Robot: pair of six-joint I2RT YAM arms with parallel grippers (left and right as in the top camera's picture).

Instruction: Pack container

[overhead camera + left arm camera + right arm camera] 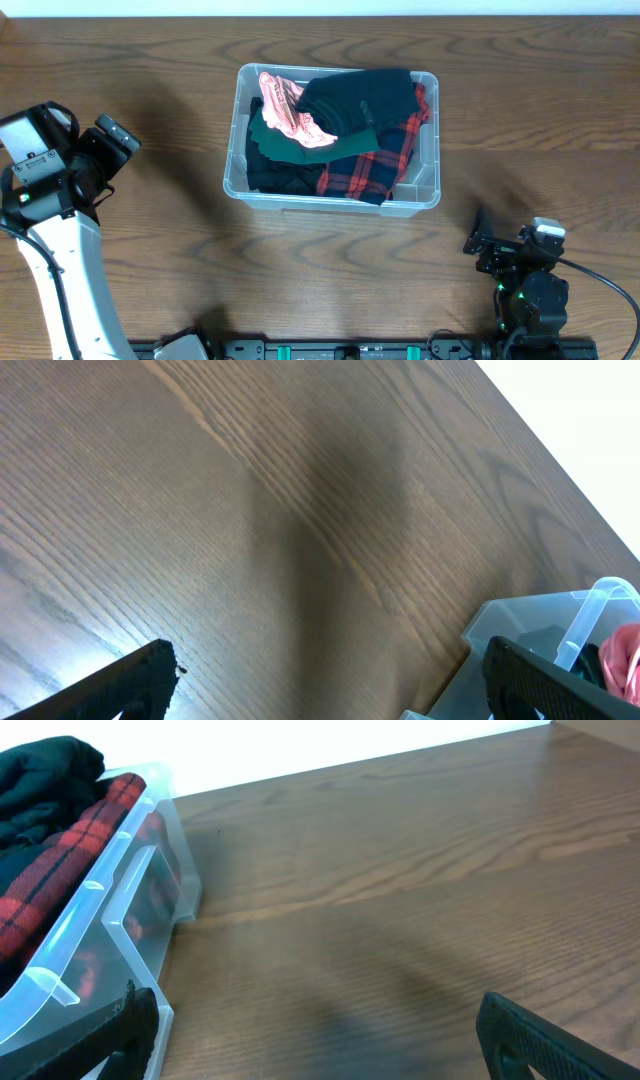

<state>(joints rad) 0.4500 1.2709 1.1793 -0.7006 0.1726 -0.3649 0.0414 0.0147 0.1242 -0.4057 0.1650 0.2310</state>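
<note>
- The large clear plastic rectangular container [232,170] sits toward 12 o'clock on the brown wooden table [150,230], with its opening up and its long axis running 9-to-3 o'clock.
- Heaped black, pink, green and red-plaid clothes [375,160] fill it, so packing looks nearly finished.
- The left gripper [330,660] at 9 o'clock and the right gripper [315,1010] at 5 o'clock hold their fingers apart and empty, probably parked clear.

Container [232,165] sits mid-bench [150,60], toward the far edge. Clothes [345,130] heaped inside, seemingly rising above the rim at the far right corner. Left tool [112,150] lies left of the container, well apart. Right tool [480,240] lies before its right corner, apart from it.
</note>
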